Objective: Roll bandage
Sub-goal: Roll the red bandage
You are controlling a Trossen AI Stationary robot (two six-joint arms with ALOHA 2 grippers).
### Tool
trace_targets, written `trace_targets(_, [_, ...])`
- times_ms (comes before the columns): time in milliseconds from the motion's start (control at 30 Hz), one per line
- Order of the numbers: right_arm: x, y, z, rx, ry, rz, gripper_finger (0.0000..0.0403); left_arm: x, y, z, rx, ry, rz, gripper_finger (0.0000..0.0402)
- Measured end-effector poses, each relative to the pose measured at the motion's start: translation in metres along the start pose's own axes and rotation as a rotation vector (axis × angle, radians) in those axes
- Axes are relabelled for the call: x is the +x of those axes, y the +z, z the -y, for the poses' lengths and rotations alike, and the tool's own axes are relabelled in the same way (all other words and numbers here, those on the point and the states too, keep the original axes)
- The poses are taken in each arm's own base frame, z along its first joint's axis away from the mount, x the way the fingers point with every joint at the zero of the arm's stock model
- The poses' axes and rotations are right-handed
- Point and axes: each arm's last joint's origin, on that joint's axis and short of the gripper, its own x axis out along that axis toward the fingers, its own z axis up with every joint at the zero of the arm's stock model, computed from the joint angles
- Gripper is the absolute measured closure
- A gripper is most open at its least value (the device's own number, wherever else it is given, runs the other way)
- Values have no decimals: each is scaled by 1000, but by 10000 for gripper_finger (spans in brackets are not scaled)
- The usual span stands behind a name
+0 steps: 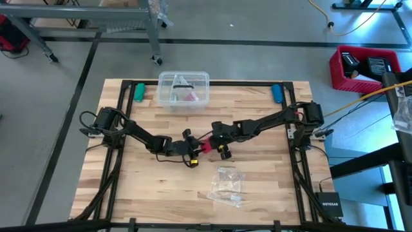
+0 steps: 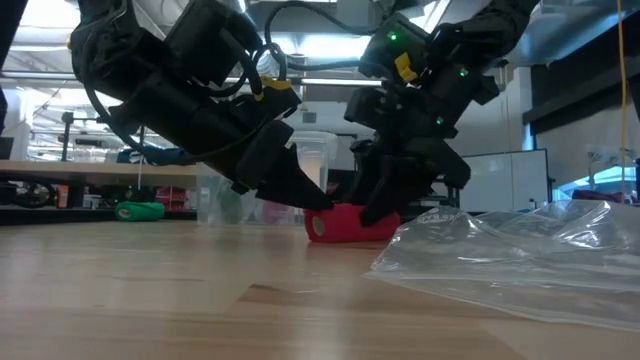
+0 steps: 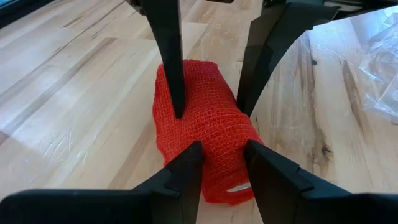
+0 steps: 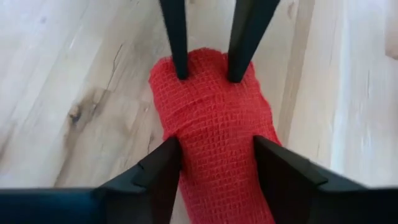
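Overhead, the bandage [image 1: 206,146] is seen mid-tabletop [image 1: 257,187], between left tool [image 1: 191,149] and right tool [image 1: 217,143]. Low down, it is seen lying rolled. At both wrists, each tool is clenched around one end.

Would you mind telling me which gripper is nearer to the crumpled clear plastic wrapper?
Right. The right gripper grips the bandage roll on the side facing the wrapper; the left gripper grips the roll's opposite end, slightly farther away.

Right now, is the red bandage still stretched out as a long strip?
No: the bandage lies on the wooden table as a compact roll, gripped from both ends by the left gripper and right gripper.
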Motion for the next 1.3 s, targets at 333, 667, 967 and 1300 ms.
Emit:
trace_targets(333, [-2,8,3,54,5,-47,116,0,0,0,-2,-6,3,284])
trace_targets(667, [-5,6,4,-27,50,-108,139,0,0,1,-1,-8,2,284])
trace_targets(967, [16,-4,1,-38,91,-148,185,-1,1,2,1,-11,3,284])
trace_targets(1300, [14,-3,0,26,101,-142,223,-3,1,4,19,-14,5,284])
